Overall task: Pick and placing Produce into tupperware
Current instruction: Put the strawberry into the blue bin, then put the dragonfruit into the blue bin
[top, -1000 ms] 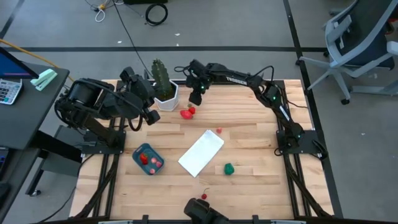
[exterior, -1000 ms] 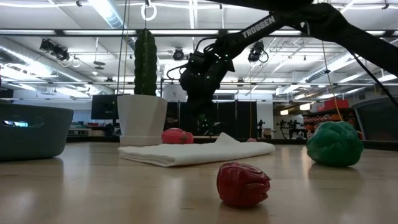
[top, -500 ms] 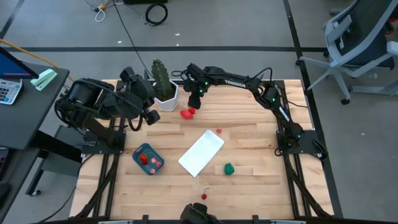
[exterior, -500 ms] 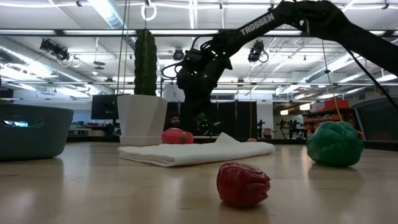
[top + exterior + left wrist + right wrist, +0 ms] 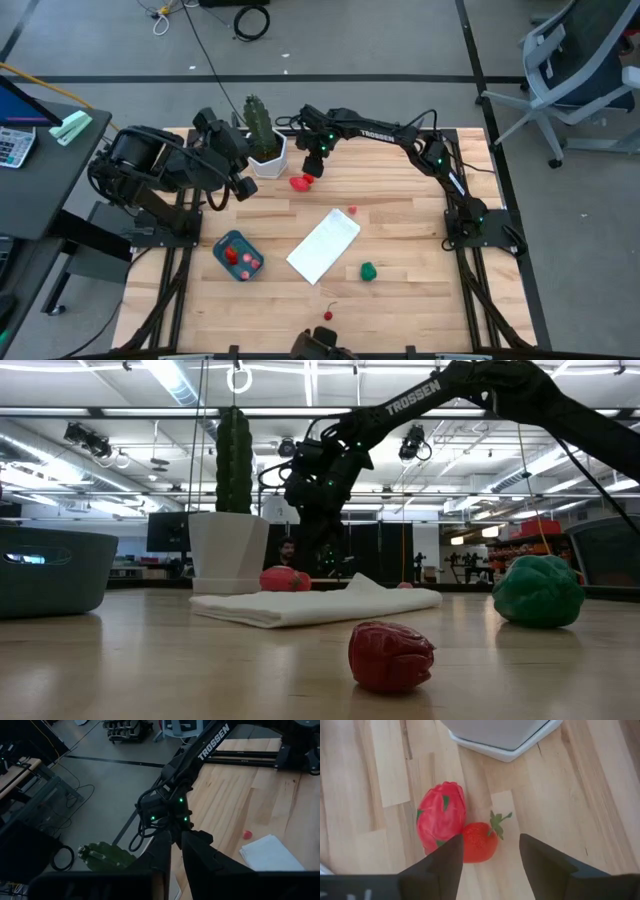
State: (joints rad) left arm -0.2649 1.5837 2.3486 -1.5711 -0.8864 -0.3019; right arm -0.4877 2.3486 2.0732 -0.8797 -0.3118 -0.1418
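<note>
Two red toy fruits lie on the table beside the white pot: a strawberry (image 5: 479,841) and a larger pinkish-red fruit (image 5: 442,817), both also in the high view (image 5: 303,181). My right gripper (image 5: 491,842) is open above them, with a finger on either side of the strawberry and clear of it; the high view shows this gripper (image 5: 312,160) by the pot. The teal tupperware (image 5: 237,256) holds a few red pieces. A green piece (image 5: 369,270) and small red pieces (image 5: 352,210) (image 5: 327,315) lie loose. My left gripper (image 5: 175,845) is slightly open and waits at the table's left.
The white hexagonal pot (image 5: 268,158) with its tall cactus (image 5: 258,118) stands just left of my right gripper. A white flat panel (image 5: 324,245) lies mid-table between the tupperware and the green piece. In the low view a red piece (image 5: 390,656) sits closest to the near edge.
My right gripper has moved a little toward the table's left and down, closing in on the two red fruits beside the pot. Its fingers have stayed open. The fruits have not moved.
</note>
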